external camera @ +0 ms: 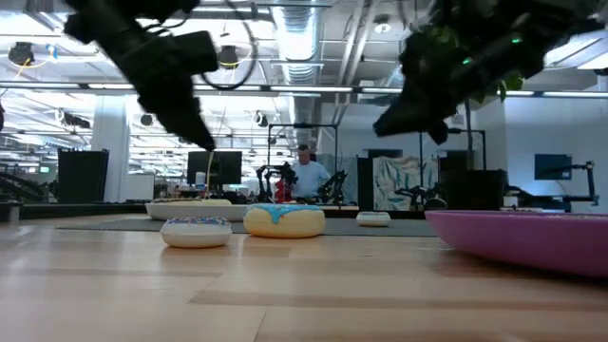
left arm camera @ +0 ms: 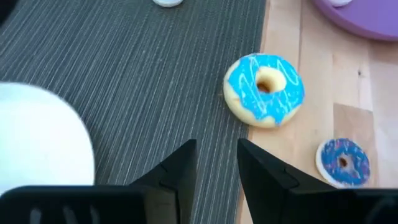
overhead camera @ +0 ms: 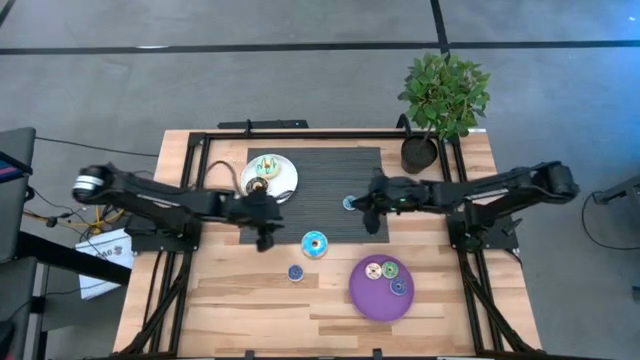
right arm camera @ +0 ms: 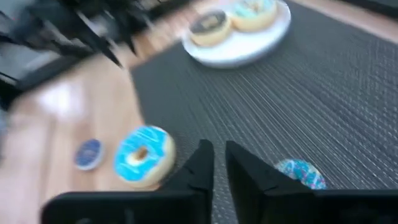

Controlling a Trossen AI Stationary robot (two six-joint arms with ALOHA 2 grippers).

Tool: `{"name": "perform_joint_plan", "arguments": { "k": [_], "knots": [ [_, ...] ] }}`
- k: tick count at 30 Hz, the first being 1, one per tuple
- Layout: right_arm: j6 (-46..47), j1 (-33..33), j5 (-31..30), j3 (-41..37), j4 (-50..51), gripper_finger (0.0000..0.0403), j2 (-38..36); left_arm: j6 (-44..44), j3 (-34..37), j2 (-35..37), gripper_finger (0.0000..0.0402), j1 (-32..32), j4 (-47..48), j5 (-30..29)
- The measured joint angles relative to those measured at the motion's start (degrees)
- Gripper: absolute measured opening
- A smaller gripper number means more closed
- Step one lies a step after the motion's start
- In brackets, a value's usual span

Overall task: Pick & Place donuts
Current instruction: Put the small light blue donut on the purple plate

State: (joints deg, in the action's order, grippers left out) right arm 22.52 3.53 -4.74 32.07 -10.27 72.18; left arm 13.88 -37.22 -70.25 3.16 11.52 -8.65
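A pale wooden counter carries a dark ribbed mat at its centre, with a potted green plant at the far right corner.

The large donut with bright blue icing lies on the wood at the mat's near edge, just ahead of the left tool, whose fingers stand narrowly apart and hold nothing. A small flat dark-blue donut lies near it, further from the tool. The small teal-sprinkled donut lies on the mat just beside the right tool, whose fingers are also close together and empty.

The round white plate, beside the left tool, holds a brown-iced donut and a cream donut with teal icing. The round purple plate, nearer the counter's front edge, holds three small donuts.
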Motion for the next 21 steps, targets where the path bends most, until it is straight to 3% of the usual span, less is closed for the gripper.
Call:
{"name": "perform_joint_plan", "arguments": {
  "k": [10,16,21],
  "knots": [
    [0.0,1.4,-5.8,17.7,22.1,0.0191,17.9,2.0,12.2,18.6,0.0107,-2.3,-1.9,1.3],
    [-0.1,2.4,-6.0,22.8,27.6,0.0286,25.0,1.9,13.5,22.2,0.0107,-2.3,0.9,2.3],
    [1.6,2.7,-9.3,23.5,28.0,0.0335,27.9,2.4,15.3,22.3,0.0107,-2.3,1.2,4.1]
  ]
}}
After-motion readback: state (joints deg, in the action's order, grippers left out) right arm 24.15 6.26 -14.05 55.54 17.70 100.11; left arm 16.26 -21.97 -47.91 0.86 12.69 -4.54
